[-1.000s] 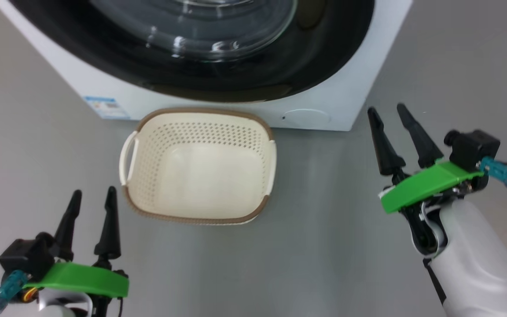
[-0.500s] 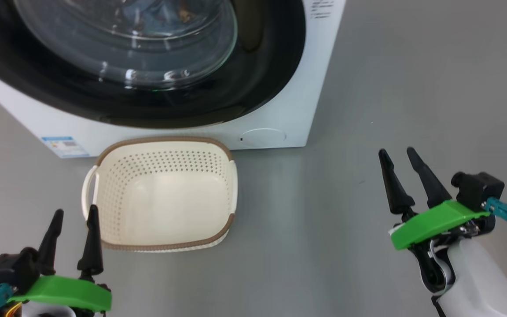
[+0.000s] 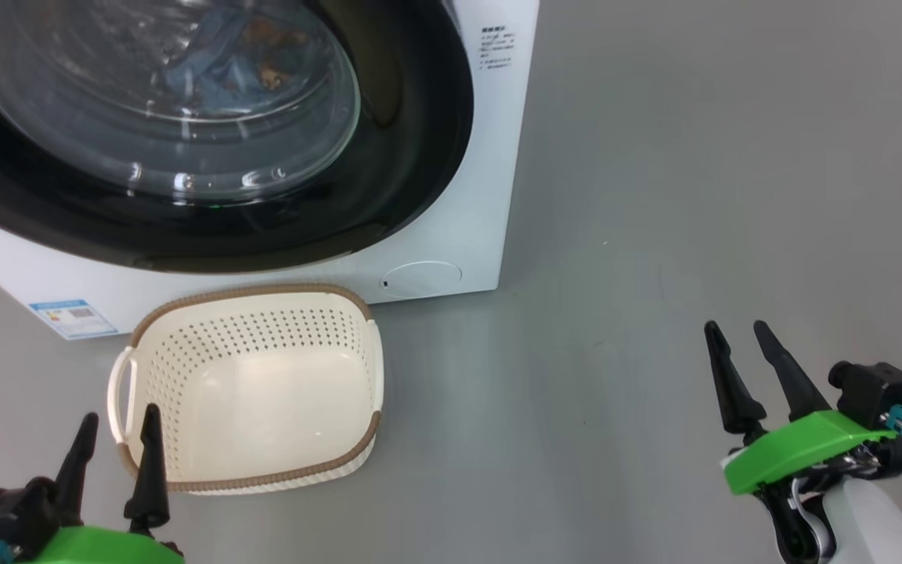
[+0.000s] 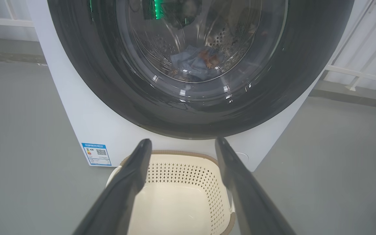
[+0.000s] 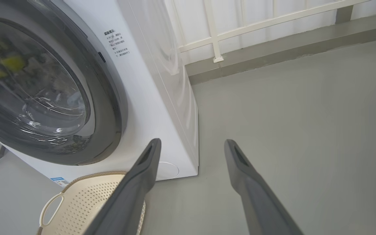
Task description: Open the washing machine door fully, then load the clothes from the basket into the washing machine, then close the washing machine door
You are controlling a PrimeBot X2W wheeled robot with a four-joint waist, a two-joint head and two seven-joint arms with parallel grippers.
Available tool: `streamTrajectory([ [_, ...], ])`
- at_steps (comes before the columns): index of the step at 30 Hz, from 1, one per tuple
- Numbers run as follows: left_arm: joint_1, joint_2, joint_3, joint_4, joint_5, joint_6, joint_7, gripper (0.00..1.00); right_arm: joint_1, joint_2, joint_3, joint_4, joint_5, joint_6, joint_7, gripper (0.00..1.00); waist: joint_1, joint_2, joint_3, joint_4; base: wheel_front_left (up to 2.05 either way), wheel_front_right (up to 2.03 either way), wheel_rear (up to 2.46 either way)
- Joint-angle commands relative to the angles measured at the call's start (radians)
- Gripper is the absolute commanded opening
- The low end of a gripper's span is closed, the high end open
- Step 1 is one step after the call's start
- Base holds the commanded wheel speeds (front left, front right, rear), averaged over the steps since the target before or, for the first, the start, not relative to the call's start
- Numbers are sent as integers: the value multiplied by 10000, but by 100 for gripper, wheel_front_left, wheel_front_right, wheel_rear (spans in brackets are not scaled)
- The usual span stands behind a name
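The washing machine point(image 3: 451, 235) stands white and boxy ahead of me. The washing machine door point(image 3: 404, 157) lies flat against its front, black ring and glass bowl facing me. Through the glass, the light-blue clothes point(image 4: 194, 62) with orange-brown prints lie in the steel drum. On the floor below the door sits the cream basket point(image 3: 247, 294), with nothing in it. My left gripper point(image 3: 120, 415) hovers open at the basket's near left corner, and its wrist view point(image 4: 183, 142) looks over the basket at the door. My right gripper point(image 3: 734, 327) hangs open over bare floor, well right of the machine.
A small round white flap point(image 3: 422, 278) and a blue label sticker point(image 3: 73, 316) mark the machine's lower front. Open grey floor point(image 3: 694, 196) stretches to the right of the machine. A white railing point(image 5: 217, 36) on a raised kerb runs behind it.
The whole head picture has shifted, so the camera has moved: machine and basket now sit further left and lower, showing more of the glass. Both grippers stay open and empty.
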Motion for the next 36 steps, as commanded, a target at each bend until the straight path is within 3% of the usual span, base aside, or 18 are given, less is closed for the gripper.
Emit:
streamTrajectory([
  [1,-29,286,393,-200,77,-15,-65,100,195,-104,135,-253,-54,14,-48,100,0,0,-89,-75,0,0,0],
  [34,270,218,597,-227,383,-15,-65,100,556,-30,5,-376,-100,14,-48,100,0,0,-293,-128,0,0,0],
  [35,323,-6,216,-3,291,0,0,0,499,-1,-231,-121,-11,0,1,0,0,0,-295,-128,0,0,0],
  [36,324,-46,201,88,288,4,2,0,503,25,-228,-25,-4,0,0,0,0,0,-293,-128,0,0,0],
])
